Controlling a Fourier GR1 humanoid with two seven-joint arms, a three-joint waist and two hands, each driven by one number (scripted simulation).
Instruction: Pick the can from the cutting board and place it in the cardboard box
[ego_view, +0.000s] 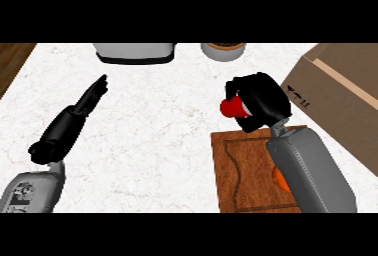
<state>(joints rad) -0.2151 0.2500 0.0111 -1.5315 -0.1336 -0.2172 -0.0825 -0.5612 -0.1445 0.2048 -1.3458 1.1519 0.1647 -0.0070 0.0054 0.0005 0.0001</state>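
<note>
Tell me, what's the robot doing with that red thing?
The right robot hand is curled round a red can and holds it at the far end of the wooden cutting board. The cardboard box stands just to the right, and the can is not in it yet. The left robot hand is open over the counter, holding nothing.
</note>
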